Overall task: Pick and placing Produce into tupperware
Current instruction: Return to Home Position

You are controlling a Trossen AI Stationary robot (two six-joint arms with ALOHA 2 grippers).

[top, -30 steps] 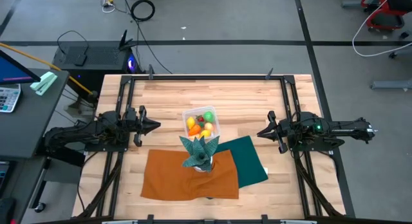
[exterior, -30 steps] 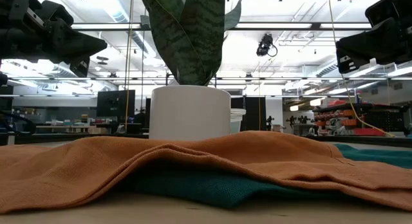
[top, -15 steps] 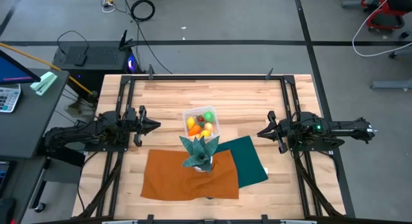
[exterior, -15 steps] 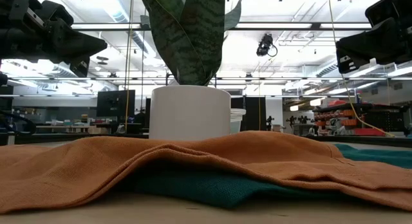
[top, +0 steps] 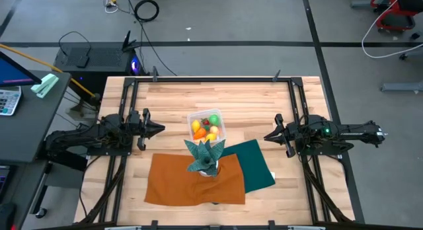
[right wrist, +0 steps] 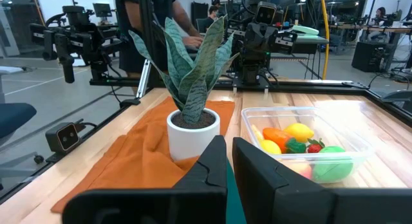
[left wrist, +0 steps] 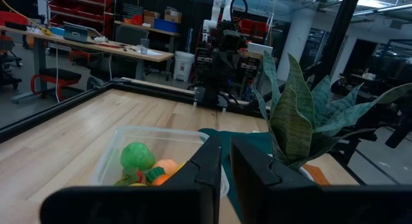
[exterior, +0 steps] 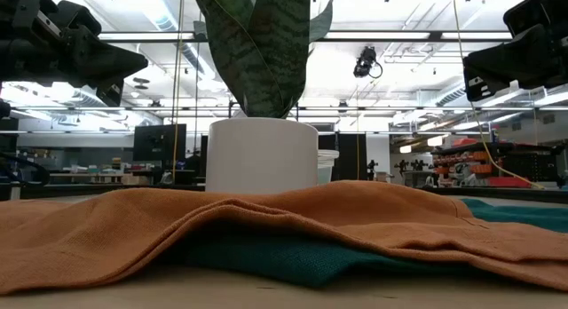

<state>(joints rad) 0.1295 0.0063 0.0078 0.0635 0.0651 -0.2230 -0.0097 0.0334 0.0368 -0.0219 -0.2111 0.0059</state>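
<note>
Clear tub (top: 201,114) sits mid-table between the arms, just beside the potted plant (top: 205,155). All the produce (top: 205,128) is inside it: green ball (top: 214,119), yellow pieces (top: 196,126), orange carrot (right wrist: 278,136), red strawberry (right wrist: 315,147). Left gripper (top: 160,130) and right gripper (top: 266,135) hang either side of the tub, well apart from it, jaws nearly together, holding nothing. Plant stands on orange cloth (top: 178,184), which overlaps teal cloth (top: 258,165).

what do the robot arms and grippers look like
Both arms are matte black, built from chunky jointed segments. The left arm and right arm look alike, except that a small green light glows on the right one. The left gripper and right gripper each taper to two flat, blocky dark fingers. No markings are legible.
</note>
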